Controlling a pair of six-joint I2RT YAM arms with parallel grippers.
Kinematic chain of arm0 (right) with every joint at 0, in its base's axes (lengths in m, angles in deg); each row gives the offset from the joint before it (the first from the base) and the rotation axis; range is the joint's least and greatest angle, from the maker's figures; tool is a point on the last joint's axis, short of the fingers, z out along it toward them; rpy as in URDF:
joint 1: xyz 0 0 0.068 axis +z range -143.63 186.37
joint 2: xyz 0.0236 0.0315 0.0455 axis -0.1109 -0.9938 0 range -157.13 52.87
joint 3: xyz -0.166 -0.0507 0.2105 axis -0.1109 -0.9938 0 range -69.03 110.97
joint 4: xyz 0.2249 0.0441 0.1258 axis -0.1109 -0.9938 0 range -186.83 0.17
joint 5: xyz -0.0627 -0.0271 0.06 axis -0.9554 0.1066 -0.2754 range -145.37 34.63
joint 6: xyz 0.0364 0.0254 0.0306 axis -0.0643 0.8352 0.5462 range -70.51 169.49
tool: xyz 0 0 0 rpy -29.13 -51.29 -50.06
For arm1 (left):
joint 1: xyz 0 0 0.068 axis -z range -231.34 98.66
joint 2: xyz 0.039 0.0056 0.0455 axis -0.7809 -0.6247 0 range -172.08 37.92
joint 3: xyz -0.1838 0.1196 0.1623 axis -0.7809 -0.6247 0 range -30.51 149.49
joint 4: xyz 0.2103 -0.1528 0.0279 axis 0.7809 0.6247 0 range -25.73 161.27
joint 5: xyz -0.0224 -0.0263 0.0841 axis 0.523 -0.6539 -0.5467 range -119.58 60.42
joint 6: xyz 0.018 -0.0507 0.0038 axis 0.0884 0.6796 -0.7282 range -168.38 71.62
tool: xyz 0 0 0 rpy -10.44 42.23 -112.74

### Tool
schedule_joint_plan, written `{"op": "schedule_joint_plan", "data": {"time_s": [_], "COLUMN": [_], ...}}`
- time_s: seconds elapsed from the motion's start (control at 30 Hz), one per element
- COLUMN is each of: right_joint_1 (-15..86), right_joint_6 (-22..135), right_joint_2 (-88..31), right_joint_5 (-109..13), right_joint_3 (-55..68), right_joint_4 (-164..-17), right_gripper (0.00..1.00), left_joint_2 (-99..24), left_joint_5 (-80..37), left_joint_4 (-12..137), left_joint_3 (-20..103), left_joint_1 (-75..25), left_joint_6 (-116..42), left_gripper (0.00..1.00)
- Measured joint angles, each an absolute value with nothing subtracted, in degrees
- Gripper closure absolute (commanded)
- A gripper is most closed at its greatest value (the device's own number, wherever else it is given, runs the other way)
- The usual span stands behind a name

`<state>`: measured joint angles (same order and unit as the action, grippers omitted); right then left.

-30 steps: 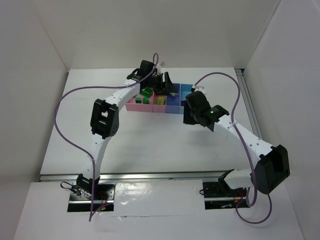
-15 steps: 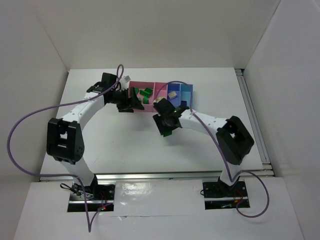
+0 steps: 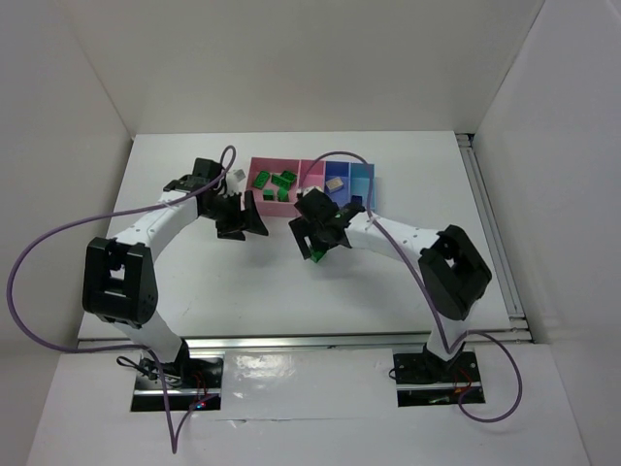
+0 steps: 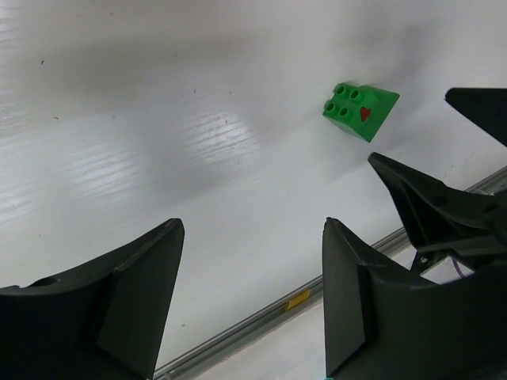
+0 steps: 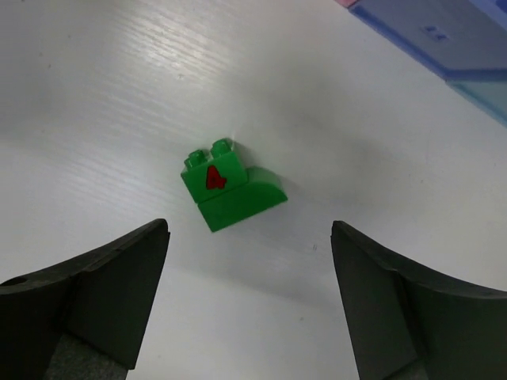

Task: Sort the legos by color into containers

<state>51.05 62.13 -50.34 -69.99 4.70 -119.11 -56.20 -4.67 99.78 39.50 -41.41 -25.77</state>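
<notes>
The table (image 3: 291,301): white, and it is carrying everything in the scene.
My arms: both are reaching out from the near edge. My left arm (image 3: 146,228) is bending in from the left and my right arm (image 3: 408,236) from the right, so that the two wrists are meeting near the middle.
The containers: a joined row is sitting at the far middle of the table, with the large pink tray (image 3: 277,162) on the left, the smaller pink tray (image 3: 312,171) next to it and the blue tray (image 3: 361,175) on the right.
My left gripper (image 4: 253,237): I am holding its jaws wide apart over bare table, with nothing between them. It is hovering just near of the large pink tray's left end.
My right gripper (image 5: 249,237): I am holding its jaws spread wide too, gripping nothing. It is hovering near of the smaller pink tray, to the right of my left gripper.
The green brick (image 5: 230,190): it is lying loose on the table below my right gripper, in line with the gap between the fingers and touching neither. It has studs, a curved slope and a small red mark.
The green legos (image 3: 281,183): several are lying together in the large pink tray.
The pale piece (image 3: 336,183): it is sitting in the blue tray; I cannot tell what it is.
</notes>
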Motion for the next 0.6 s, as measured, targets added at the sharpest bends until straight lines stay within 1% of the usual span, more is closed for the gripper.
{"op": "schedule_joint_plan", "data": {"time_s": [0.03, 0.13, 0.17, 0.27, 0.3, 0.33, 0.5, 0.6], "right_joint_1": [50.9, 49.5, 48.8, 46.5, 45.7, 45.0, 42.3, 41.7], "right_joint_6": [63.4, 69.0, 70.7, 74.7, 75.7, 76.5, 78.7, 78.3], "right_joint_2": [-49.3, -46.8, -46.2, -45.0, -45.0, -45.1, -46.7, -49.4], "right_joint_5": [-69.4, -66.1, -64.8, -59.8, -58.2, -56.9, -53.1, -52.1], "right_joint_3": [4.0, 2.1, 1.2, -2.5, -3.1, -3.4, -2.5, 0.2], "right_joint_4": [-119.2, -119.0, -118.5, -115.9, -115.6, -115.5, -114.6, -114.8], "right_gripper": [0.16, 0.16, 0.17, 0.17, 0.16, 0.14, 0.14, 0.14], "left_joint_2": [-56.2, -56.2, -56.2, -56.2, -56.2, -56.2, -56.2, -56.2], "left_joint_5": [-4.6, -4.7, -4.6, -4.6, -4.6, -4.5, -4.1, -3.8], "left_joint_4": [99.8, 99.4, 99.3, 98.8, 98.6, 98.6, 98.3, 98.0], "left_joint_3": [39.5, 39.5, 39.5, 39.5, 39.5, 39.5, 39.5, 39.5], "left_joint_1": [-41.4, -41.4, -41.4, -41.4, -41.4, -41.4, -41.4, -41.4], "left_joint_6": [-25.7, -25.7, -25.7, -25.6, -25.6, -25.6, -25.6, -25.6], "left_gripper": [0.26, 0.26, 0.27, 0.27, 0.27, 0.27, 0.27, 0.27]}}
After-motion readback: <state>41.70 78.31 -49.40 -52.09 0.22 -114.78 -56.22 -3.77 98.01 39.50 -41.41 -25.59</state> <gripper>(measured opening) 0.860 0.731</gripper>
